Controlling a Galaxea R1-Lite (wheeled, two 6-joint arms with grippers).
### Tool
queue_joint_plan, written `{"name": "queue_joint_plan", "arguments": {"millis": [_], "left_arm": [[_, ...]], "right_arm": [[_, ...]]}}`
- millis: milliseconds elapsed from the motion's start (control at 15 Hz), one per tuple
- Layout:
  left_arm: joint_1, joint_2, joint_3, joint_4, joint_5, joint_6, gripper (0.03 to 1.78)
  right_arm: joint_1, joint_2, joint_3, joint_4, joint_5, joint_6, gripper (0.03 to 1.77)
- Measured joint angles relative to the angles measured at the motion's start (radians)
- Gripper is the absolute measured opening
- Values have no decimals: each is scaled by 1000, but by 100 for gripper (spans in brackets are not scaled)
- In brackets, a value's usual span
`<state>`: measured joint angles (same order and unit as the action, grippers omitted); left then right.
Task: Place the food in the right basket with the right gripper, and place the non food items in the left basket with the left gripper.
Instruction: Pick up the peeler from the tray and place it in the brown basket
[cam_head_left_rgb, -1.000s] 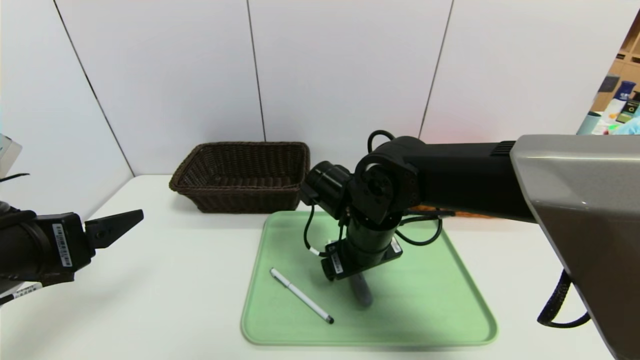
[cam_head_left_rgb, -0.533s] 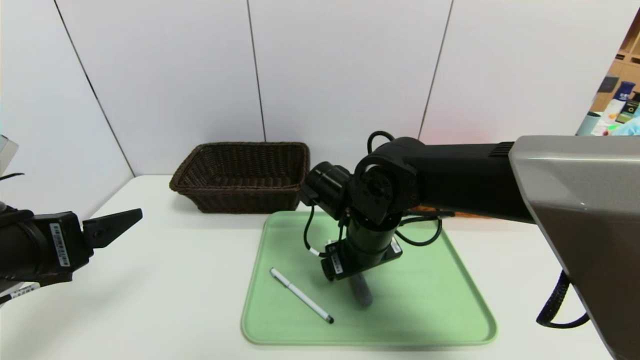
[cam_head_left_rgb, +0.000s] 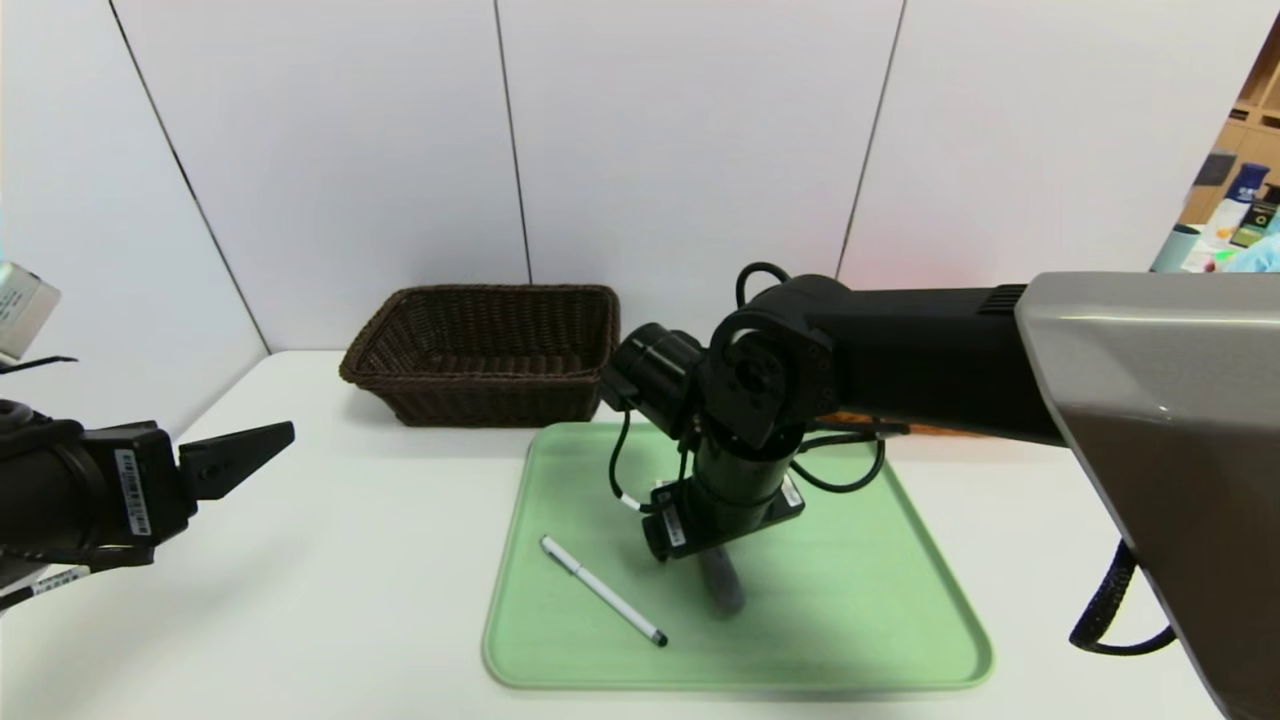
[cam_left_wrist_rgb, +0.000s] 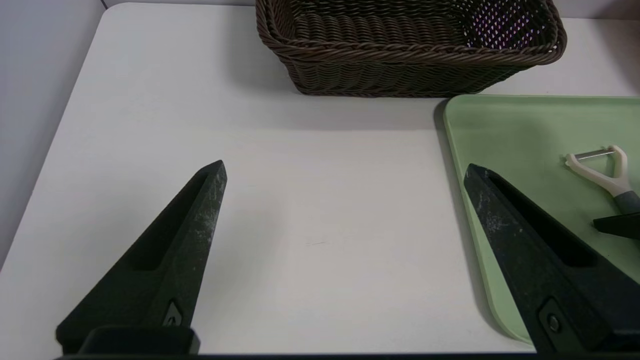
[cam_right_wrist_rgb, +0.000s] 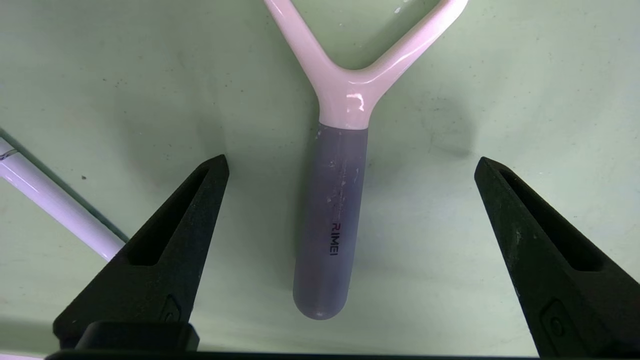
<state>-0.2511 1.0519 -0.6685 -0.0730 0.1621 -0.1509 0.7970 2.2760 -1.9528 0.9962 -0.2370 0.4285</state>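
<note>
While the right gripper (cam_right_wrist_rgb: 350, 165) hangs steeply downward over the green tray (cam_head_left_rgb: 880, 620), its fingers (cam_right_wrist_rgb: 165, 240) are spread as wide as they go and hold nothing; the peeler (cam_right_wrist_rgb: 335, 165) lies flat on the tray in the gap between them, its grey handle toward the wrist and its white forked head pointing away, touched by neither finger. Just beside that gripper, on the tray's left half, the white pen (cam_head_left_rgb: 603, 590) lies at a slant with its black tip toward the tray's near edge. The right arm, black with a silver-grey shell, reaches in from the right across the tray, its wrist bent sharply down so that the peeler is mostly hidden in the head view.

Off to the left, well apart from the tray, the left gripper (cam_left_wrist_rgb: 345, 170) is held above the bare white bench (cam_head_left_rgb: 350, 560), pointing forward and slightly down. Its fingers (cam_left_wrist_rgb: 175, 250) are likewise spread wide and hold nothing.

Farther back, the left basket (cam_head_left_rgb: 480, 350), dark brown wicker, stands on the bench against the wall, just beyond the tray's far left corner. A sliver of orange shows behind the right arm; what it belongs to cannot be told. The food is not visible in any view.
</note>
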Motion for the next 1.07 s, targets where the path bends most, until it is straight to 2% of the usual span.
{"name": "queue_joint_plan", "arguments": {"millis": [467, 1067], "left_arm": [[-5, 6, 4, 0, 1, 1, 169], [-5, 4, 0, -1, 0, 2, 169]], "right_arm": [[-12, 25, 0, -8, 18, 40, 170], [-15, 50, 0, -11, 20, 41, 170]]}}
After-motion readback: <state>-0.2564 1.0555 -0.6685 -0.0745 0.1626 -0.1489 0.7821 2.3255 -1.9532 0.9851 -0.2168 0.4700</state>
